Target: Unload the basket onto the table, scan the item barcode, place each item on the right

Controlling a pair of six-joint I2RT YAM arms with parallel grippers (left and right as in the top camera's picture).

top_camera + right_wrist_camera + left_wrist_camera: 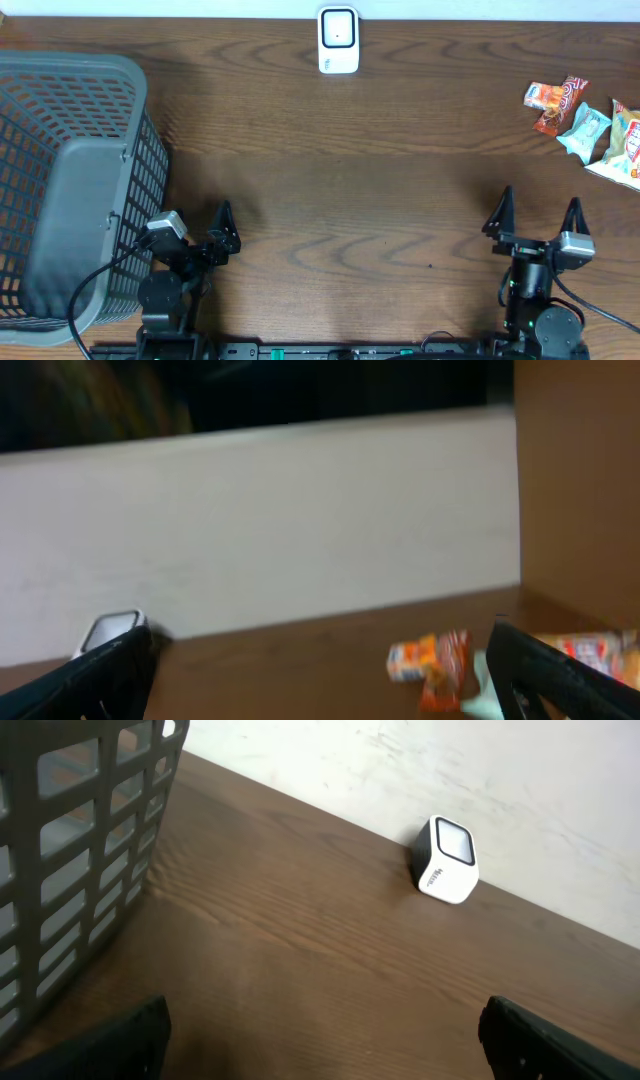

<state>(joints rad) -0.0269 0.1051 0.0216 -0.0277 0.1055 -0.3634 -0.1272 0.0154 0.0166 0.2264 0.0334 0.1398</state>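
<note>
left gripper point(327, 1042): spread wide, empty, just beside basket point(148, 170)
right gripper point(538, 202): spread wide, empty, front right of table point(380, 190)
snacks point(585, 125): clustered far right, well apart from both grippers
scanner point(338, 40): upright, back edge, centre

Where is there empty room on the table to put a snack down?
Free: the bare middle of the table, between basket, scanner and snack packets. Crowded: the far right corner with the packets, and the left where the basket stands.
</note>
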